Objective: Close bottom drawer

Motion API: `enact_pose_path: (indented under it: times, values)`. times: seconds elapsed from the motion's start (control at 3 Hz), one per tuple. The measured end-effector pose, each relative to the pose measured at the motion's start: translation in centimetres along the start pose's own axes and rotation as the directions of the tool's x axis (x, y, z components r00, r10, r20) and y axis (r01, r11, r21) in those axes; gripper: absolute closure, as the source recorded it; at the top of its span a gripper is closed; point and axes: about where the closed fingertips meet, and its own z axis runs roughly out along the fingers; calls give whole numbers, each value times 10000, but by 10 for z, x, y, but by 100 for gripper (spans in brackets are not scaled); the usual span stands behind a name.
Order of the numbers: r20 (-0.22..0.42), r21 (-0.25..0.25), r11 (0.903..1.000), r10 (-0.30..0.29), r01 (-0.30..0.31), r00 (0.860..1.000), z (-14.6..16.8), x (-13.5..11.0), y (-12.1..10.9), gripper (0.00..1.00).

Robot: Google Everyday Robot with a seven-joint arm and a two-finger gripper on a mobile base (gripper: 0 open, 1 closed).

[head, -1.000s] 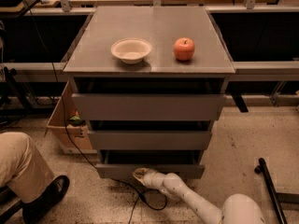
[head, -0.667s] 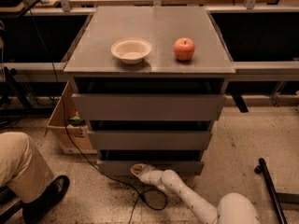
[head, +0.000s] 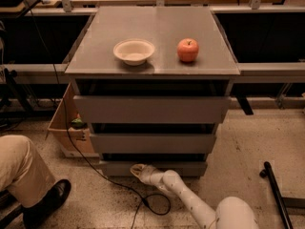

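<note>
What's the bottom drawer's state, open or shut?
Nearly shut: the bottom drawer front sits just below the middle drawer front, gripper low against its left part. Fully seated: cannot tell.

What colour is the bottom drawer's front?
Grey bottom drawer, camera view; gripper at its front.

Gripper [head: 138, 170]: lower centre, at bottom drawer [head: 190, 168] front. Arm [head: 198, 208]: cut off by bottom edge. Trouser leg [head: 19, 173]: cut off at left edge. Cardboard box [head: 62, 128]: partly behind cabinet [head: 157, 27].
</note>
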Motion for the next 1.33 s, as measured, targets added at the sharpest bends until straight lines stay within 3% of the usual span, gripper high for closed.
enact_pose_path:
  times: [0.33,0.67,1.0,1.33]
  values:
    - [-128,-364,9993,116,-121,9999,-25,10,11,100]
    - [-1109,-371,9992,77,-119,9938,-97,35,6,100]
    - [-2170,-45,9999,-124,117,9761,-160,37,-15,100]
    - [-3083,302,9974,-537,661,9498,-208,21,-36,100]
